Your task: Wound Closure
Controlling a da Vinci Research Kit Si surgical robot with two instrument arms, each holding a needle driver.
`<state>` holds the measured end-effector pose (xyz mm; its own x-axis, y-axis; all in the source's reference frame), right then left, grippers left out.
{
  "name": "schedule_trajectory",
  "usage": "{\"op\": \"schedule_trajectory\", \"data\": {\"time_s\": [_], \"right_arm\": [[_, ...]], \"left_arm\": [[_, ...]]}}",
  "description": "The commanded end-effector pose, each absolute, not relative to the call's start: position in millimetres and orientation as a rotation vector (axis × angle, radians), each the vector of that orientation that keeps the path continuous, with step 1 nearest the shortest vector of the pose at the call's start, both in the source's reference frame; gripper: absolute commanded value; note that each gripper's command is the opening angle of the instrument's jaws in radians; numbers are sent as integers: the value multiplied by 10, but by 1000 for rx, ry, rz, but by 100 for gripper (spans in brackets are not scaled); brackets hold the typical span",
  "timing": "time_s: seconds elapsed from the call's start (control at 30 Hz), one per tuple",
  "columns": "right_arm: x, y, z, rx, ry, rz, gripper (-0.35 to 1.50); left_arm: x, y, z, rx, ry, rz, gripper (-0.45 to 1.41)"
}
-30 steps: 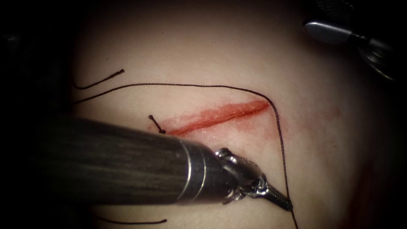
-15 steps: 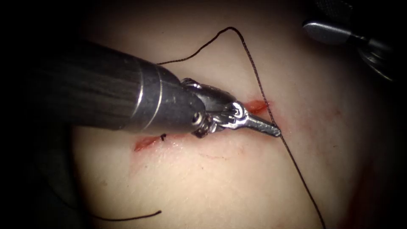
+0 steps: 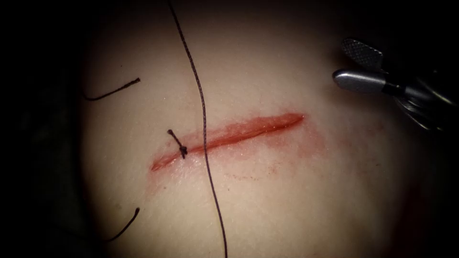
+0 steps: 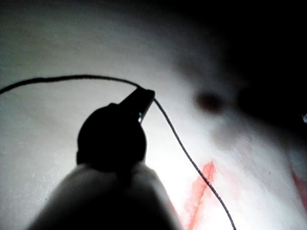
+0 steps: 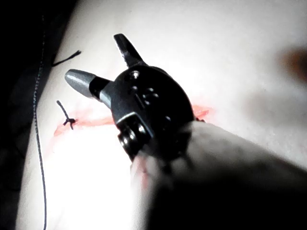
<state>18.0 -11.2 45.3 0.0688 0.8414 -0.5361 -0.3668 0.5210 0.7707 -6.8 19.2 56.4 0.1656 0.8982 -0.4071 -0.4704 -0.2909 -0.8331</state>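
1. One knotted stitch (image 3: 181, 149) sits near the left end of the cut (image 3: 229, 135); the rest gapes unclosed.
2. Left claw (image 4: 145, 97) clenched on the thread (image 3: 203, 124), which lies slack across the cut.
3. Right claw (image 3: 356, 64) released, grasping nothing, well right of the cut.
4. Needle: whereabouts cannot tell.

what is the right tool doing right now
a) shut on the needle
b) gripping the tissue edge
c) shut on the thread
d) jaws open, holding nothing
d: the right tool has its jaws spread apart with nothing between them, clear of the thread.
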Motion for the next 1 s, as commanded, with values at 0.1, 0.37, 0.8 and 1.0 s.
{"op": "schedule_trajectory", "data": {"time_s": [0.1, 0.37, 0.8, 1.0], "right_arm": [[205, -183, 475, 651, 1030, 893, 116], [265, -242, 479, 930, 1062, 888, 105], [292, -270, 492, 895, 1046, 793, 84], [280, -285, 492, 738, 947, 451, 90]], "left_arm": [[-71, 195, 570, -1225, -457, 1432, -45], [-94, 190, 571, -1242, -475, 1429, -45], [-97, 189, 568, -1239, -485, 1427, -45], [-103, 187, 567, -1243, -492, 1426, -45]]}}
